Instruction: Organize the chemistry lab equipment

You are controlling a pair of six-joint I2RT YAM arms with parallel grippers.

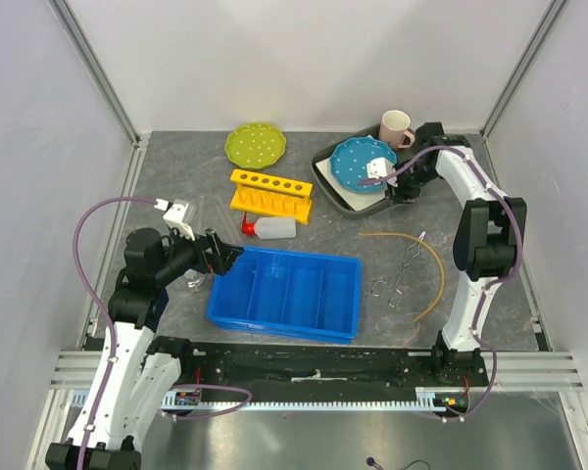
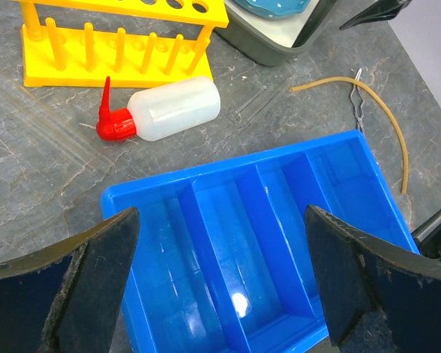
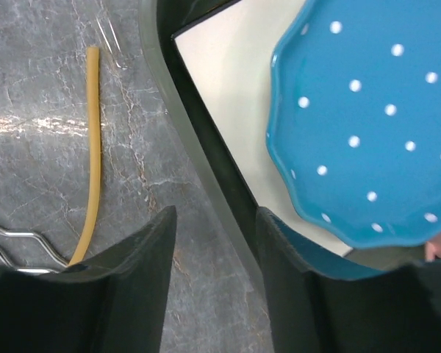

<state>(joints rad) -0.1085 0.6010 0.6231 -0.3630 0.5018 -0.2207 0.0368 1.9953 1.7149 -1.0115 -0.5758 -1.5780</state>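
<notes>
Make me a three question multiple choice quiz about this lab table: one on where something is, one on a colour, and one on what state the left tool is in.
1. Where is the squeeze bottle?
A. Lying on the table between the yellow rack and the blue bin.
B. Inside the blue bin.
C. Standing in the yellow rack.

2. What colour is the dotted plate in the dark tray?
A. Green.
B. Blue.
C. Red.

3. How is the left tool?
A. Shut on the squeeze bottle.
B. Shut on the yellow rack.
C. Open and empty above the blue bin.

Answers:
1 A, the top view shows it on its side between them.
2 B, the right wrist view shows blue with white dots.
3 C, its fingers stand wide apart with only the bin beneath.
</notes>
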